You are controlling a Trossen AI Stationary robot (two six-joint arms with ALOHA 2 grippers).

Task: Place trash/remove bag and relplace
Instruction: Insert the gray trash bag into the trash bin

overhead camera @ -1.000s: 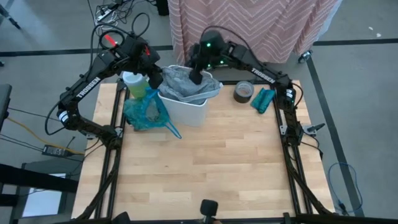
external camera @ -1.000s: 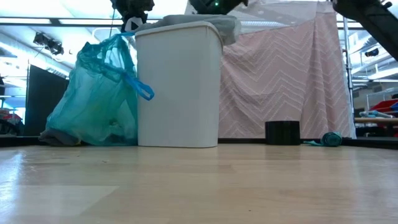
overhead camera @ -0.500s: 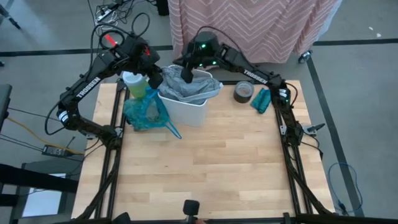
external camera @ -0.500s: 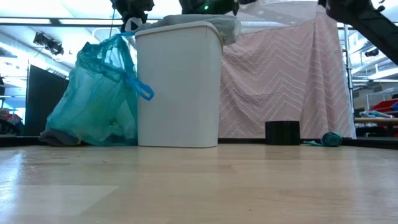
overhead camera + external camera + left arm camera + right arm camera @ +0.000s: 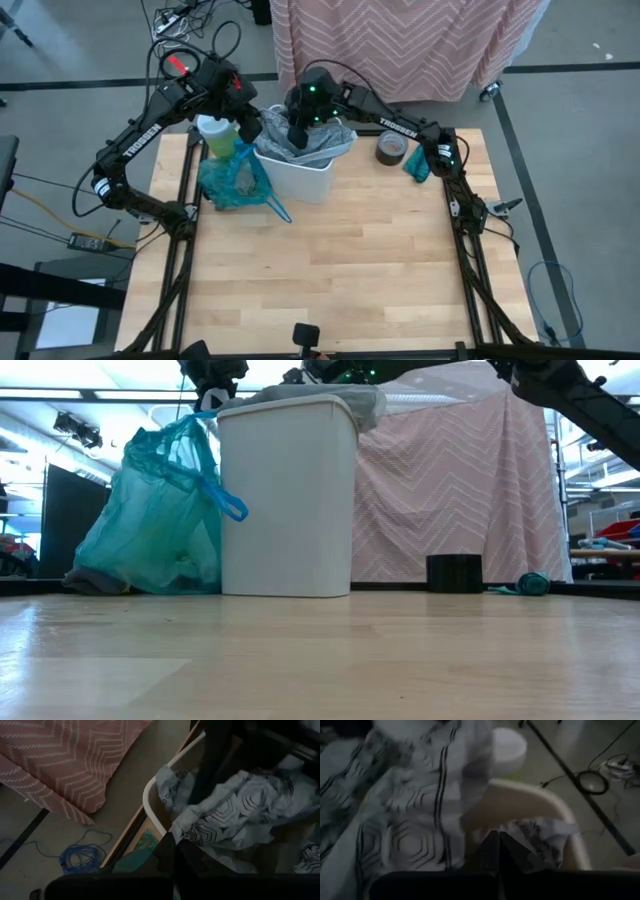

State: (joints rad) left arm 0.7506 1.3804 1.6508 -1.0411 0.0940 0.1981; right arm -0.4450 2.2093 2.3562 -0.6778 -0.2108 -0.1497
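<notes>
My left gripper (image 5: 250, 128): pressed together at the far-left rim of the white bin (image 5: 305, 178), pinching an edge of the pale grey patterned bag (image 5: 300, 142); in my left wrist view the fingers (image 5: 172, 855) meet on the grey plastic right at the rim.
My right gripper (image 5: 298, 128): pressed together, lowered into the mouth of the bin from the far side, down among the folds of the grey bag; I cannot tell whether any plastic is caught between the fingers (image 5: 495, 851).
Grey bag: bunched across the bin's opening, draped over the rim on the right side, its hexagon print showing in both wrist views.
Teal bag (image 5: 232, 178): out of the bin, full and knotted, standing on the bench (image 5: 340, 270) just beside the bin's left wall, a loose tail trailing toward the front.
Trash: dark lumps show through the bottom of the teal bag in the low view; single pieces I cannot make out.
White bin: upright near the back of the bench, left of centre.
Cup (image 5: 214, 130): pale, at the back left corner behind the teal bag.
Tape roll (image 5: 391, 148): dark, right of the bin, with a teal bundle (image 5: 422, 162) just beside it.
Curtain (image 5: 400, 40): pink zigzag cloth, behind the bench.
</notes>
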